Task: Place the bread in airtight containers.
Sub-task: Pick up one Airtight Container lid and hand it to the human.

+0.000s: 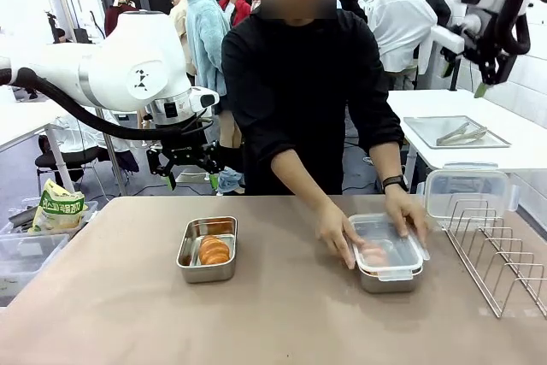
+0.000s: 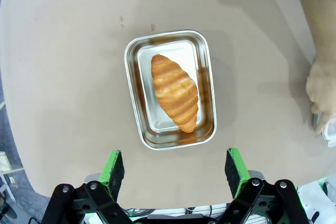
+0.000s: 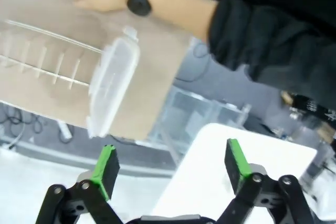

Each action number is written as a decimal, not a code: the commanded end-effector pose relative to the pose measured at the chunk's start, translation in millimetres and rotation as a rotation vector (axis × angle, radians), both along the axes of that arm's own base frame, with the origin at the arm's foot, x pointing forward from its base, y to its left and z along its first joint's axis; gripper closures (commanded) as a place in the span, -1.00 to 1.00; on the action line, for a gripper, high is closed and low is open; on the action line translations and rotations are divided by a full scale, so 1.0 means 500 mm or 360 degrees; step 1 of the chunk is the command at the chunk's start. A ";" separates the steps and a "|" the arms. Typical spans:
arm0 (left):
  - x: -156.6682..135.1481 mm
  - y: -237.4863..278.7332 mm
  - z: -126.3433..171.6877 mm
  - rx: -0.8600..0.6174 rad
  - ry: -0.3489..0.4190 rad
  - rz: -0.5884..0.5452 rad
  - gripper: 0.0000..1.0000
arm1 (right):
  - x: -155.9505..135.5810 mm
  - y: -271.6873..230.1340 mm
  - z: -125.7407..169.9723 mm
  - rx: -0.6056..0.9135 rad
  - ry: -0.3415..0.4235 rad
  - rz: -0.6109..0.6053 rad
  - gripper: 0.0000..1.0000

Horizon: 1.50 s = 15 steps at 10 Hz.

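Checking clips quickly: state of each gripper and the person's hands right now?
Left gripper: open, empty, above the bread in the open container.
Right gripper: open, empty, held high.
Person's hands: both on the lidded container.

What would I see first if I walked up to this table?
A golden-brown, ridged croissant roll lies in an open shallow steel box, left of the middle of the table. To its right, a person in black presses both hands on the clear plastic lid of a second steel box.
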<state>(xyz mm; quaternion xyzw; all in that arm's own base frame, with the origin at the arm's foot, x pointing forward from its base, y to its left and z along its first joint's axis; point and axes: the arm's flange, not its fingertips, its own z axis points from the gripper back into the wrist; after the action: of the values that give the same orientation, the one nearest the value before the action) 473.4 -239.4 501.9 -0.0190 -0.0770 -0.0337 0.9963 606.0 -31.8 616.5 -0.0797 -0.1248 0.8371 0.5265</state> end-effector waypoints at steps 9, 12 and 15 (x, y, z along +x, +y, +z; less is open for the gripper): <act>-0.001 0.002 0.005 0.0019 -0.0012 0.0009 -1.00 | -0.022 -0.026 -0.143 -0.0180 0.0408 -0.0572 -1.00; -0.001 0.002 0.005 0.0019 -0.0012 0.0009 -1.00 | -0.015 -0.033 -0.148 -0.0137 0.0424 -0.0594 -1.00; -0.001 0.002 0.005 0.0019 -0.0012 0.0009 -1.00 | -0.015 -0.034 -0.145 -0.0150 0.0407 -0.0557 -1.00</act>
<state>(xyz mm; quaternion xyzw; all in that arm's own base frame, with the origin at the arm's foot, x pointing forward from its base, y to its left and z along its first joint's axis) 473.5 -239.3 501.9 -0.0190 -0.0770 -0.0335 0.9963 598.3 -49.6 545.0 -0.0156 -0.0049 0.7399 0.6725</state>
